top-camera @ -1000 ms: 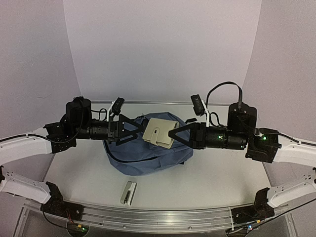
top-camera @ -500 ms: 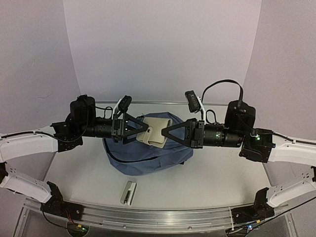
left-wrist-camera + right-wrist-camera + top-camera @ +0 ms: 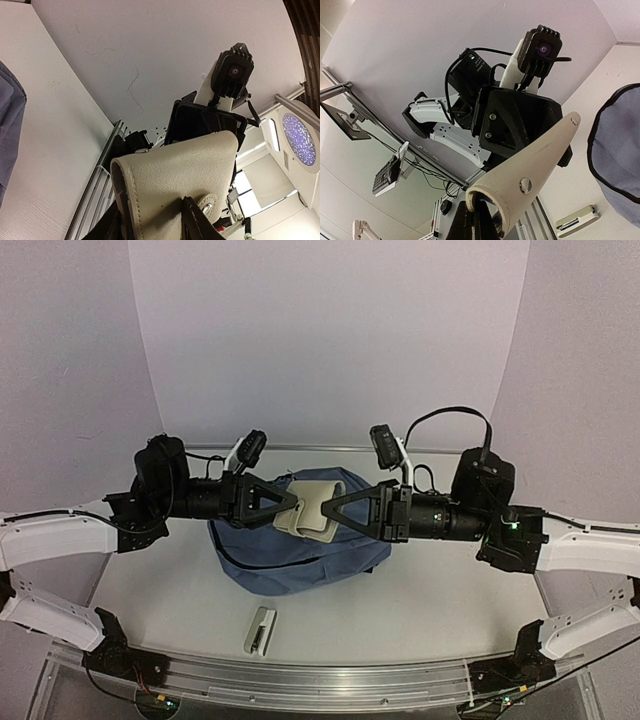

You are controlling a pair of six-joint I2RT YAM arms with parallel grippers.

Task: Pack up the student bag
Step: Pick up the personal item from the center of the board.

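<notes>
The student bag, slate-blue and slumped, lies on the table in the middle of the top view. Above it hangs a cream leather pouch with a snap flap, between both arms. My left gripper has its fingers on either side of the pouch's left end and is closing on it; the left wrist view shows the pouch between the dark fingers. My right gripper is shut on the pouch's right edge, its fingers pinched inside the rim. A corner of the bag shows below.
A white stapler lies on the table in front of the bag, near the front rail; it also shows in the right wrist view. Purple walls enclose the table on three sides.
My left gripper went from wide open to partly closed around the pouch's left end. Both arms drew closer together, and the pouch tilted and moved slightly left.
</notes>
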